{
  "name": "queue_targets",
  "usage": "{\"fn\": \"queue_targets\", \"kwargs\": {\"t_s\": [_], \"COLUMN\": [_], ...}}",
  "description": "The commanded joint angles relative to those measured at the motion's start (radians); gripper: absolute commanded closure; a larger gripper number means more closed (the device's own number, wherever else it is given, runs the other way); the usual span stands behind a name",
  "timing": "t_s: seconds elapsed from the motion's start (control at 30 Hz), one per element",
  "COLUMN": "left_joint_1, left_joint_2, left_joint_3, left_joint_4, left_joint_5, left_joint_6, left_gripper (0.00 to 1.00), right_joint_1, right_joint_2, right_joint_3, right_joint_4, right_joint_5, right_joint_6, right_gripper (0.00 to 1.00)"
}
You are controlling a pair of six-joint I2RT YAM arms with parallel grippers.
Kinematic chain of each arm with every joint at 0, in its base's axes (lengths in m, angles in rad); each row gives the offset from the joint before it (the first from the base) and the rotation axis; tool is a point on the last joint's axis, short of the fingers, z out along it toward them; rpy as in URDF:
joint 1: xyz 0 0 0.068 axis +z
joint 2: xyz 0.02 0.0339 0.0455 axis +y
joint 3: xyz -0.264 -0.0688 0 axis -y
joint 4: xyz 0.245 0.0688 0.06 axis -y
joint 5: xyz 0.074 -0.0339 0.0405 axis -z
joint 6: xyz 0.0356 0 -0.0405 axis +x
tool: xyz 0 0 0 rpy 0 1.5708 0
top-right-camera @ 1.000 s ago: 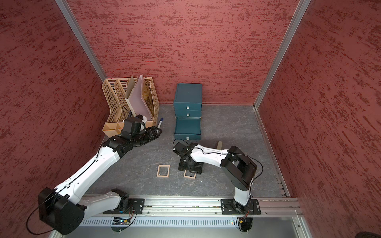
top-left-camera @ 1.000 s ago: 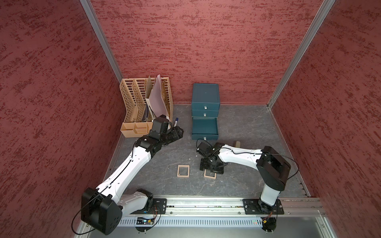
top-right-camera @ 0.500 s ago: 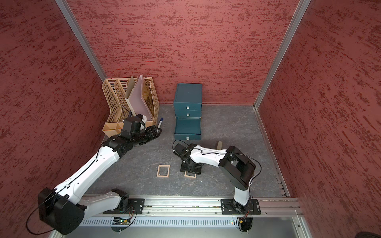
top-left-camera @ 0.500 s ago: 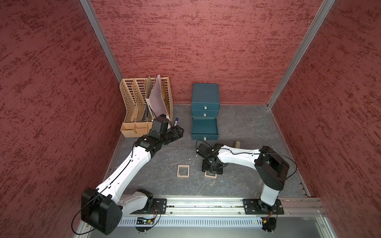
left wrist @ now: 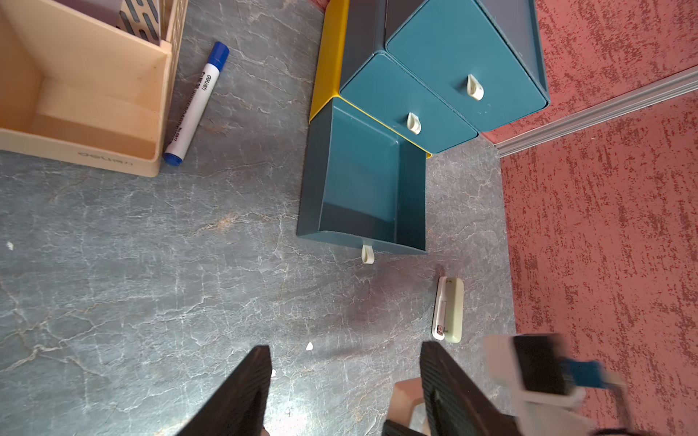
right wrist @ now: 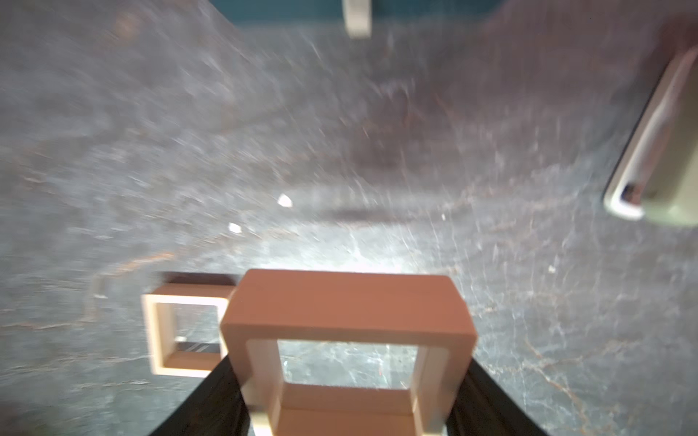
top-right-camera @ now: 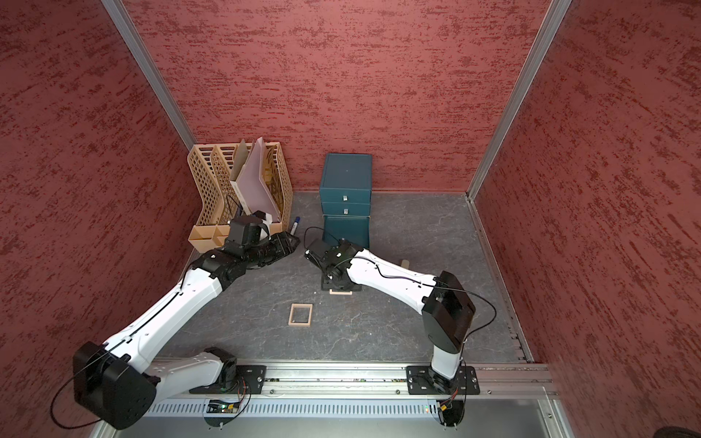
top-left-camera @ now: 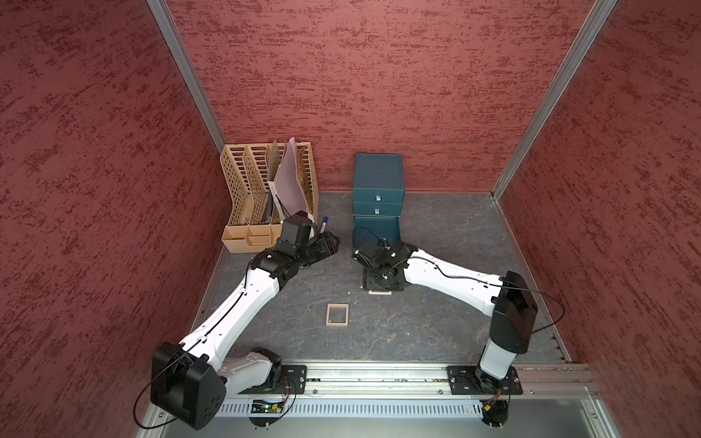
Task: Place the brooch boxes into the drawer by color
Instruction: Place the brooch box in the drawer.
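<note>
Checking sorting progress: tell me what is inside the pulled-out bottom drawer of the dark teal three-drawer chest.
In the left wrist view the open dark teal bottom drawer shows only its bare floor, nothing in it. The two upper drawers are shut, so their contents are hidden.

Left arm point(top-left-camera: 242, 299): stretched far and rightward from near-left base. Left end effector point(left wrist: 345, 355): jaws apart, nothing between. Right arm point(top-left-camera: 447, 277): reaching leftward, wrist pitched down. Right end effector point(right wrist: 349, 385): clamped on pinkish-beige brooch box point(right wrist: 347, 302).
</note>
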Motion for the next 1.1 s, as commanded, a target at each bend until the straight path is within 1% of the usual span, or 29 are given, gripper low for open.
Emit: {"fn": "queue_targets", "kwargs": {"t_s": [0.0, 0.13, 0.4, 0.6, 0.73, 1.07], "left_joint_1": [0.0, 0.001, 0.007, 0.009, 0.009, 0.007], "left_joint_2": [0.009, -0.004, -0.016, -0.016, -0.018, -0.028], "left_joint_3": [-0.02, -0.028, -0.023, -0.023, -0.026, -0.022], "left_joint_4": [0.029, 0.027, 0.016, 0.026, 0.026, 0.01], "left_joint_5": [0.015, 0.017, 0.021, 0.031, 0.033, 0.03], "left_joint_6": [-0.008, -0.007, -0.005, -0.016, -0.023, -0.022], "left_gripper": [0.34, 0.34, 0.33, 0.33, 0.34, 0.34], "right_joint_1": [-0.014, -0.056, -0.14, -0.191, -0.219, -0.26], "right_joint_2": [0.032, 0.084, 0.219, 0.349, 0.425, 0.493], "right_joint_3": [0.102, 0.227, 0.474, 0.675, 0.778, 0.79], "right_joint_4": [-0.069, -0.092, -0.153, -0.191, -0.214, -0.05], "right_joint_5": [0.067, 0.059, 0.055, 0.053, 0.054, 0.056], "right_joint_6": [-0.09, -0.148, -0.235, -0.282, -0.291, -0.37], "right_gripper": [0.46, 0.48, 0.48, 0.48, 0.49, 0.49]}}
